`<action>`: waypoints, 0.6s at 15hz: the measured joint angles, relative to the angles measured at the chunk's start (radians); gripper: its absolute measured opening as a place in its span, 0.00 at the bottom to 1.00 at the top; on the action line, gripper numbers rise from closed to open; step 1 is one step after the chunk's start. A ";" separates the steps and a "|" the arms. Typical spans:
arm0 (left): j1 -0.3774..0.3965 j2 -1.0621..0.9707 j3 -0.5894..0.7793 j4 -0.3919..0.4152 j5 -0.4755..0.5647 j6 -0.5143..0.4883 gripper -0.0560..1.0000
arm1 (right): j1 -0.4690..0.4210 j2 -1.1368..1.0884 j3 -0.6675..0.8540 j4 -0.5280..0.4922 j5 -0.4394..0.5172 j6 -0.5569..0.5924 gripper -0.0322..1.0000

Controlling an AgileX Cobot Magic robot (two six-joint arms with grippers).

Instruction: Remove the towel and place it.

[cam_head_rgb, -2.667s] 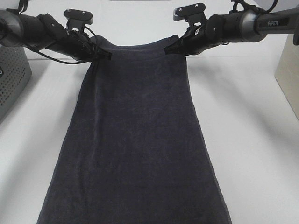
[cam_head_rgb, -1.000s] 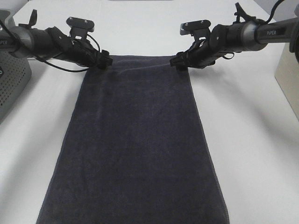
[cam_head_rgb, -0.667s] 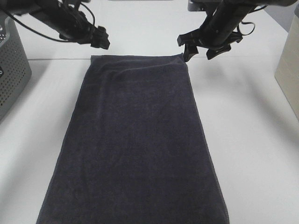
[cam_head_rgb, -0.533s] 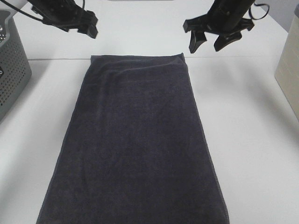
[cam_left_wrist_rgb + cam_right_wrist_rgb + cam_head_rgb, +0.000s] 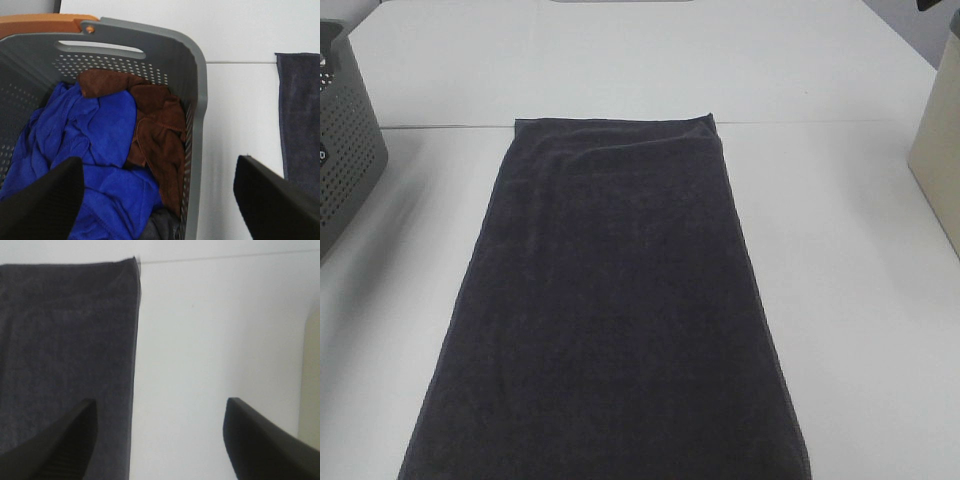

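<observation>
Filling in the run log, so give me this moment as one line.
towel: flat on table, unheld | left hand: open, over basket | right hand: open, beside towel edge | phase: released

The dark towel [image 5: 610,310] lies flat down the middle of the white bench [image 5: 850,300], with bare surface either side and beyond its far edge. A grey perforated laundry basket [image 5: 345,150] blocks the left edge; a beige box [image 5: 938,150] stands at the right edge.
</observation>
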 joint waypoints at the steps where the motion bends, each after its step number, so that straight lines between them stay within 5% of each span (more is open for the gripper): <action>1: 0.017 -0.019 0.000 -0.017 0.033 0.018 0.79 | 0.000 0.000 0.000 -0.004 0.052 0.000 0.70; 4: 0.039 -0.139 0.133 -0.036 0.050 0.028 0.78 | 0.000 -0.021 0.019 -0.030 0.080 -0.001 0.67; 9: 0.047 -0.547 0.656 -0.050 -0.087 0.007 0.78 | 0.000 -0.324 0.307 -0.032 0.081 0.036 0.65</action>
